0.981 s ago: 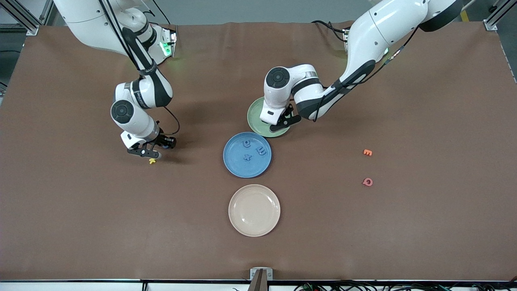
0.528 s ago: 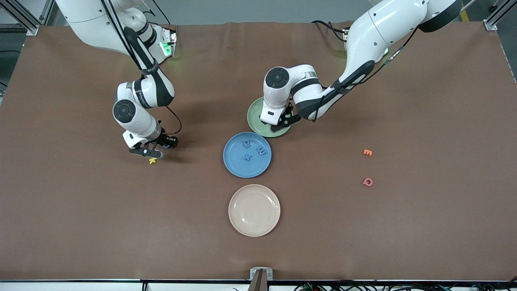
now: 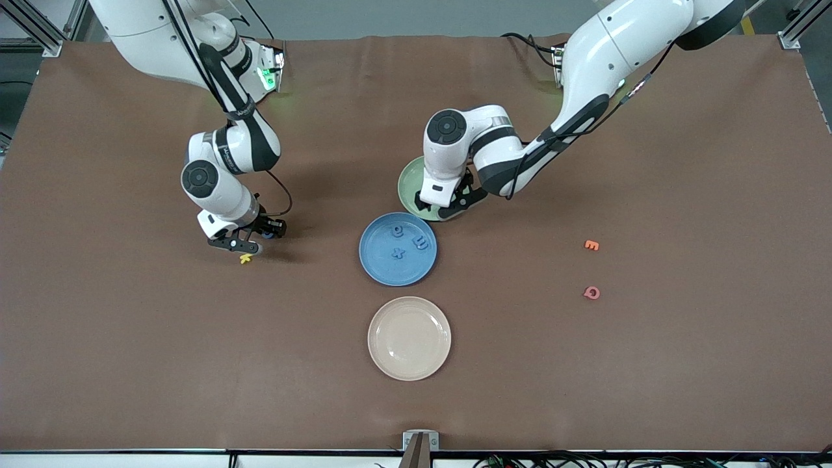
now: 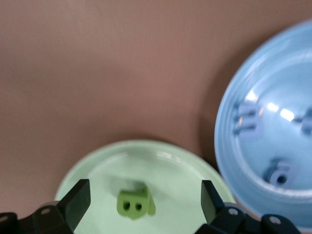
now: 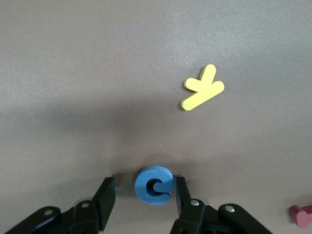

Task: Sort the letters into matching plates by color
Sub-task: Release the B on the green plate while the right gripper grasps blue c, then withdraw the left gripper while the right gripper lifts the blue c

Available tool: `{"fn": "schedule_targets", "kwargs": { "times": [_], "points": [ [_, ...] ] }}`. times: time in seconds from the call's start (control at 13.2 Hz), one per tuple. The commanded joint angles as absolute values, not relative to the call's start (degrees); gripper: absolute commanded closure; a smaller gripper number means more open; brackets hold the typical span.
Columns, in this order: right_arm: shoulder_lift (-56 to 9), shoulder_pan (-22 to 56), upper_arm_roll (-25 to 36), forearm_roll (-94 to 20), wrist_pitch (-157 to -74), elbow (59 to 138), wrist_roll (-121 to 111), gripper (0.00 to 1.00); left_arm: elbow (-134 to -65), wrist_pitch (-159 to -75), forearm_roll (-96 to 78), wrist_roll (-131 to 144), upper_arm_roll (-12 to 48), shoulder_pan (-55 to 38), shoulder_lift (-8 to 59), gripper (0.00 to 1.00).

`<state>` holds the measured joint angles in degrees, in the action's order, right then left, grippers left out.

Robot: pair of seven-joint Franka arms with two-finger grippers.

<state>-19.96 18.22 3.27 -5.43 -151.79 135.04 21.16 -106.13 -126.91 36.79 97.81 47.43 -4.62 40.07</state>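
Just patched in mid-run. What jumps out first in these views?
The left gripper hangs open over the green plate, with a green letter lying on the plate between its fingers. The right gripper is part open around a blue letter beside a yellow letter at its end of the table. The blue plate, nearer the front camera, holds three blue letters.

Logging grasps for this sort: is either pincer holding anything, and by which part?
Left pincer is open over the green plate, holding nothing. Right pincer has a blue letter between its fingers; a grip cannot be told.
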Motion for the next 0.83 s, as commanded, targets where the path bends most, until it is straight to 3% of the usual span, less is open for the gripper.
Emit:
{"fn": "schedule_targets", "kwargs": {
  "times": [0.0,0.38,0.75],
  "points": [
    [-18.28,18.19,3.34,-5.89,-152.05,136.58,20.65,0.42,-102.85,-121.57,36.91,93.44,47.20,-2.47,36.92,0.00],
    [-18.28,17.93,3.34,-5.89,-152.23,136.58,20.65,0.45,-94.76,-112.34,36.91,82.90,47.46,2.89,36.30,0.00],
    [-18.28,17.84,3.34,-5.80,-152.23,136.50,20.65,0.55,-91.14,-111.80,36.57,68.84,47.72,11.05,34.37,0.00]
  ]
}}
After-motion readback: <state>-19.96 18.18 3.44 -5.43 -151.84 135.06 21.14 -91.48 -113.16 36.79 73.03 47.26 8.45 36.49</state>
